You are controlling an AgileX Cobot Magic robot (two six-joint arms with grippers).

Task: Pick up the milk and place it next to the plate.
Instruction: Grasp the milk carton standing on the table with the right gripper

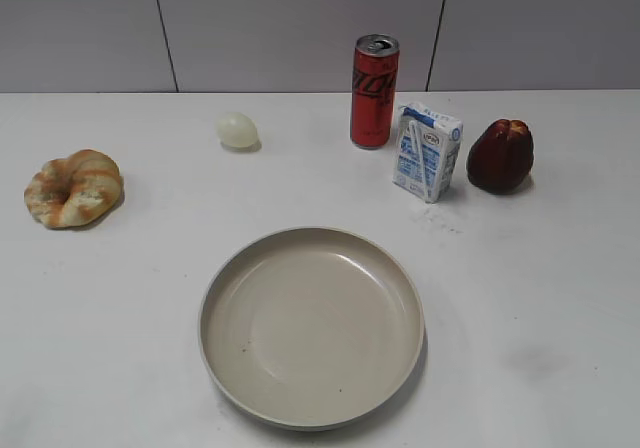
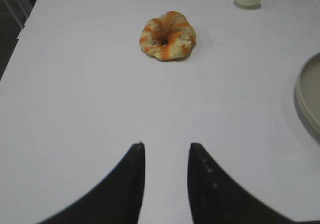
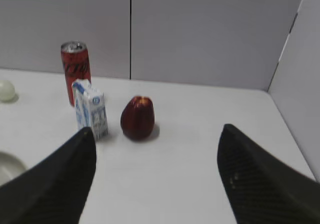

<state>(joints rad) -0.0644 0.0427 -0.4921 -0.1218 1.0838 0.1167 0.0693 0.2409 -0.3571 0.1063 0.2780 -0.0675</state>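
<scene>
The milk (image 1: 427,151) is a small white carton with blue print and a straw. It stands upright at the back right of the table, between the red can and a dark red fruit. It also shows in the right wrist view (image 3: 91,109). The plate (image 1: 311,324) is a wide beige dish at the front centre; its rim shows in the left wrist view (image 2: 307,96). My right gripper (image 3: 157,134) is open and empty, short of the milk. My left gripper (image 2: 166,146) is open and empty over bare table. Neither gripper shows in the exterior view.
A tall red can (image 1: 374,91) stands behind and left of the milk. A dark red fruit (image 1: 500,156) stands to its right. A pale egg-shaped object (image 1: 238,130) sits at the back left. A glazed bread ring (image 1: 74,188) lies at the far left. Wall panels close the back and right.
</scene>
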